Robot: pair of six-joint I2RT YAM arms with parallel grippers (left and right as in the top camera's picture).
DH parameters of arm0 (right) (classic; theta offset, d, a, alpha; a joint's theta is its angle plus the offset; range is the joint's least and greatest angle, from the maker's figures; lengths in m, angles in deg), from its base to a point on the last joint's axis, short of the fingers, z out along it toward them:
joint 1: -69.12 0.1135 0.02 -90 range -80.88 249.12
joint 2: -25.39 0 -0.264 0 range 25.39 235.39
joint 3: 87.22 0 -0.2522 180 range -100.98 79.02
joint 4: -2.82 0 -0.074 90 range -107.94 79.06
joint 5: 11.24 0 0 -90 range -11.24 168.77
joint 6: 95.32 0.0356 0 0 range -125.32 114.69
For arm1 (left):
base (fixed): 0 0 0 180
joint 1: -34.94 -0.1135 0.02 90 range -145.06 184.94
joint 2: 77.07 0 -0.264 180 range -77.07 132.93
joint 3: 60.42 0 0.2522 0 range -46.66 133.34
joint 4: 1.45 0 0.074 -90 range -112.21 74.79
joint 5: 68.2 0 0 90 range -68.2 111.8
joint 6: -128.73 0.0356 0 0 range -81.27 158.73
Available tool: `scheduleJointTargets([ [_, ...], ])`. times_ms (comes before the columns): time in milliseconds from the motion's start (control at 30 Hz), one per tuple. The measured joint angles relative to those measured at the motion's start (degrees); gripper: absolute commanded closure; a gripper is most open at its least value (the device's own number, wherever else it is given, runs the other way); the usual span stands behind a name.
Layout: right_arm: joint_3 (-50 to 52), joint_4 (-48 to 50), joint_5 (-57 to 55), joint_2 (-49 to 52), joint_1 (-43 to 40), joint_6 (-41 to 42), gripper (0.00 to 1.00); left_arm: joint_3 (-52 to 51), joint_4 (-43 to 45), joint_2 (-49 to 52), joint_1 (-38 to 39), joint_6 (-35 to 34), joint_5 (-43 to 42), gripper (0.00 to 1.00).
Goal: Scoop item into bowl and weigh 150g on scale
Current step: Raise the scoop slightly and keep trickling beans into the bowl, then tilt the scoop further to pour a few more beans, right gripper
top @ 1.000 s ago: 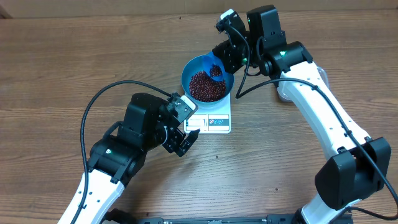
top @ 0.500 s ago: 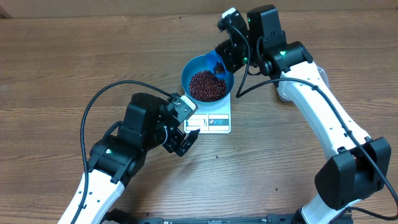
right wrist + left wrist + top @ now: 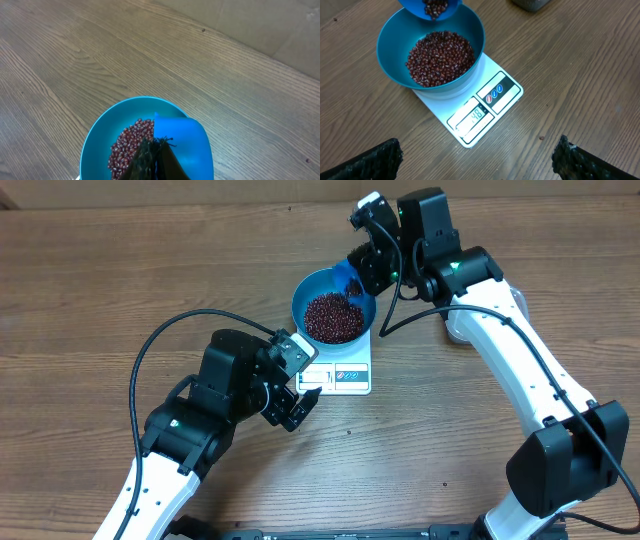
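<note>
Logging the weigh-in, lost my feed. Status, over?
Left gripper open, empty, near scale. Right gripper shut on scoop over bowl, beans in both. Bowl on scale. Nothing obstructing.

A deep blue bowl (image 3: 299, 298) sits upright on the flat white scale (image 3: 346, 376), holding heaped red-brown beans (image 3: 333, 318).

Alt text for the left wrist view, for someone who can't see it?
A blue bowl of red-brown beans sits on a white scale on a table. A blue scoop holding beans hangs over the bowl's far rim.
</note>
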Motion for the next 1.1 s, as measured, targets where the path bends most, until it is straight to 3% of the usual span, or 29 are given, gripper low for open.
scheduleJointTargets([
  [1100, 0.0, -1.4, 0.0, 0.0, 0.0, 0.0, 0.96, 0.0, 0.0, 0.0, 0.0, 0.0, 0.0, 0.0],
])
